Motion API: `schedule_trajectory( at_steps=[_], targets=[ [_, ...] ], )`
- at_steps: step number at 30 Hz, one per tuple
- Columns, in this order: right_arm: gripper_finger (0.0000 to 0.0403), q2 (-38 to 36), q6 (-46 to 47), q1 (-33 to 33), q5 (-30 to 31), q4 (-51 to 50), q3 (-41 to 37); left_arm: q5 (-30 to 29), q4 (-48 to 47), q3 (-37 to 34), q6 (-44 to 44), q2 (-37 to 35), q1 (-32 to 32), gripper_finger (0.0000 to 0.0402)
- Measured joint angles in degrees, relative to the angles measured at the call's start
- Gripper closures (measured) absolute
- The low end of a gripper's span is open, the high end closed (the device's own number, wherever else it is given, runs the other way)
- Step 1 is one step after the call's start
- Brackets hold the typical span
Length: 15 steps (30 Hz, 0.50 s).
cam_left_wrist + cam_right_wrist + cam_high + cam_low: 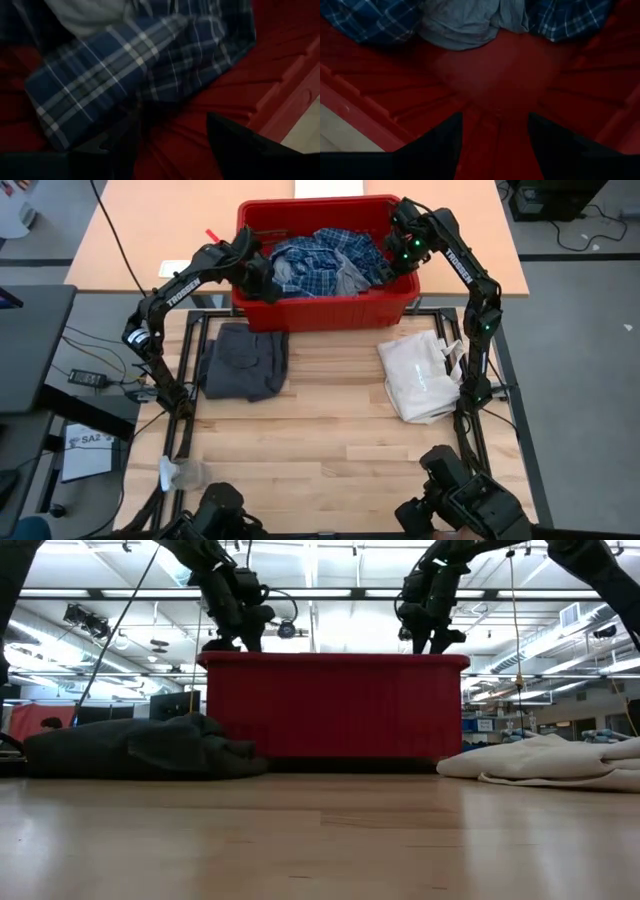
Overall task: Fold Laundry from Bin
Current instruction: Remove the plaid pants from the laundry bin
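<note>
**Both arms over the tub, nothing in hand yet**

Nearest you on the table (pixel 330 430), a dark grey garment (pixel 242 362) lies flat on the left and a white cloth bag (pixel 420 378) on the right, both in front of the red bin (pixel 325 308). Your left gripper (pixel 172 137) hangs inside the bin's left end, its fingers parted with nothing between them, just short of the plaid shirt (pixel 318 260). Your right gripper (pixel 495 137) sits at the right end, its fingers spread about as wide over bare red plastic, holding nothing. Beyond both, the shirt is heaped in the bin, tangled with a light grey piece (pixel 465 22). Expect the shirt to be light, limp and likely to drag its neighbours along. Judging by the heap, you would do best to pinch a free edge or the sleeve nearest the left fingers, not the bunched middle
</note>
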Motion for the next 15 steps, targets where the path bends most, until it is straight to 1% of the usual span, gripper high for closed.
schedule_trajectory(
  at_steps=[2, 8, 12, 15],
  targets=[
    [0.0174, 0.0, -0.5, -0.6, 0.0, 0.1, 0.0, 0.0, 1.3, 0.1, 0.0, -0.2, 0.5, 0.0171],
    [0.0174, 0.6, -0.7, -3.1, -0.1, 0.1, 0.0, -0.2, 0.9, 0.1, -0.1, -0.3, 2.0, 0.017],
    [0.0174, 0.4, 0.2, -4.0, -0.6, -0.2, -1.4, -0.3, 0.4, 0.1, -0.4, -0.3, 1.1, 0.017],
    [0.0174, -1.0, 0.5, -4.0, -2.1, -0.2, -4.4, -0.6, -2.3, 0.1, -0.2, -0.3, -0.3, 0.017]
  ],
)
